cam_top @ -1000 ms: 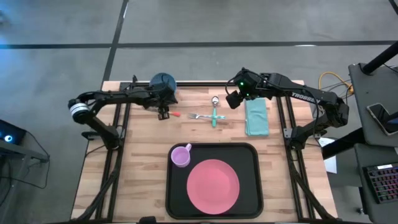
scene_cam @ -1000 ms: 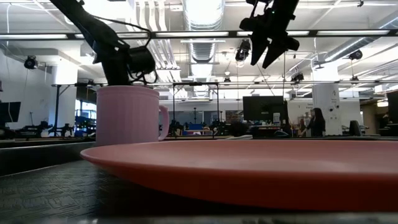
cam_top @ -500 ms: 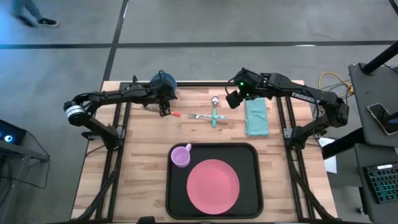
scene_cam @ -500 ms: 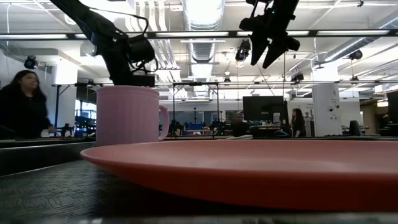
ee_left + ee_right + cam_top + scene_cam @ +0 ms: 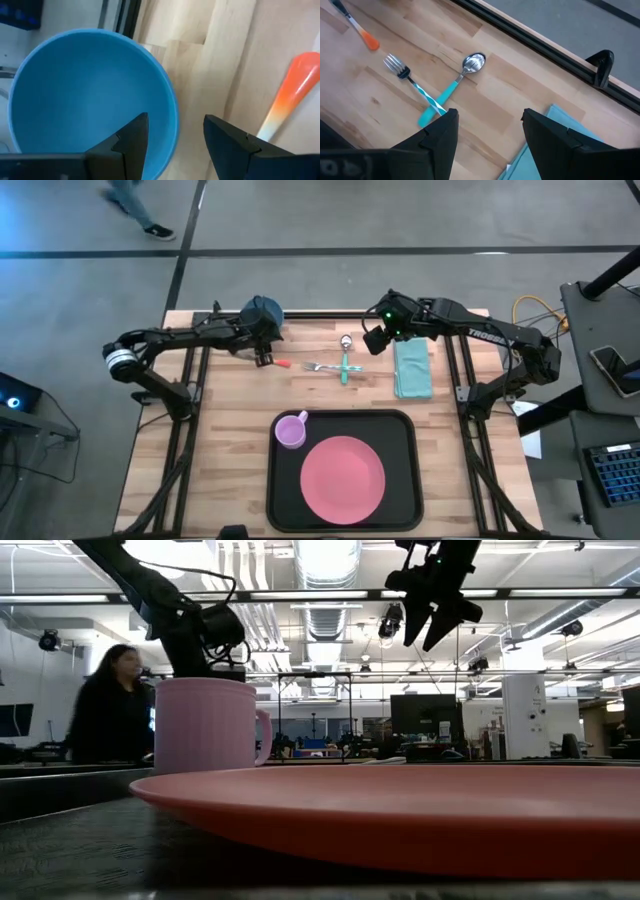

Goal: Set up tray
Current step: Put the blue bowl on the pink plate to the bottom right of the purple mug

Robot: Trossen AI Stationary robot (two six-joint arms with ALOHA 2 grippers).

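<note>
wooden table [image 5: 230, 440]; shiny metal spoon [image 5: 465, 75]

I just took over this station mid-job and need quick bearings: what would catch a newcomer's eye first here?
The large black rectangular tray at the table's near edge, holding a round pink plate and a small pink cup. At the far edge, the left gripper straddles the rim of a blue bowl, jaws open. The right gripper, also open, hovers above a crossed fork and teal-handled spoon, beside a folded teal cloth.
</note>
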